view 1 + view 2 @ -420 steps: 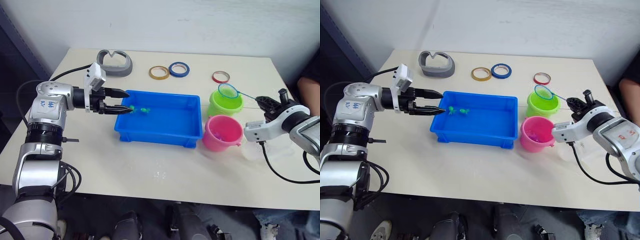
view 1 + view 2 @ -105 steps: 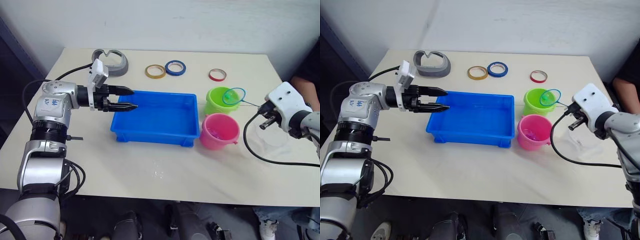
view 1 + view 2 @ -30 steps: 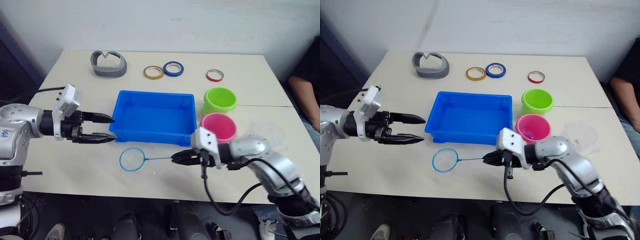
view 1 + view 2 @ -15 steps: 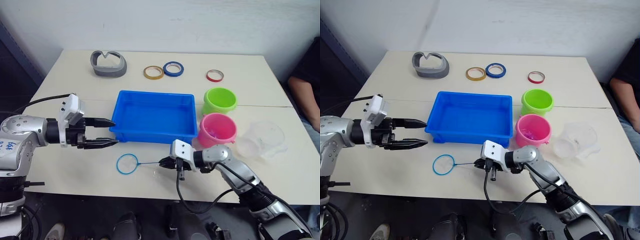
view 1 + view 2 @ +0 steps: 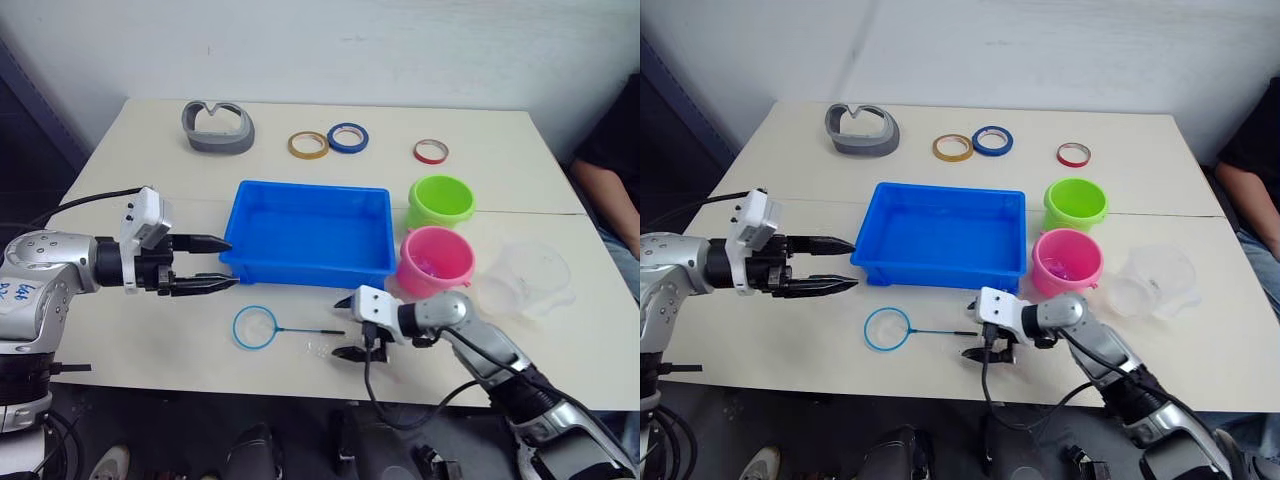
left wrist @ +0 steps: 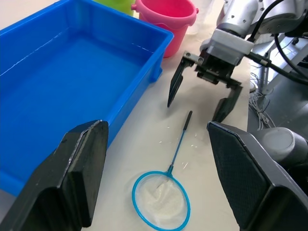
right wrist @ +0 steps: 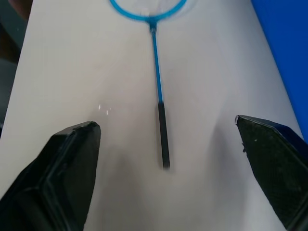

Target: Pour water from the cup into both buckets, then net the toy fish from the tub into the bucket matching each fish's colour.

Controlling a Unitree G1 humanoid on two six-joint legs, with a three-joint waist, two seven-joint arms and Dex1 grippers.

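Net flat on table, right gripper spread, no readable writing.

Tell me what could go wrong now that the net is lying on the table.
The right end effector is open close behind the net's handle tip, so withdrawing carelessly could nudge it. The right arm's dangling cable hangs nearby and might snag the handle. The clear cup lies tipped beside the pink bucket and could roll.

The net lies flat on bare table in front of the tub, open room all round it. The right gripper, fingers spread, stands just past the handle's end. The left gripper, apparently also spread, points along the tub's near-left corner.
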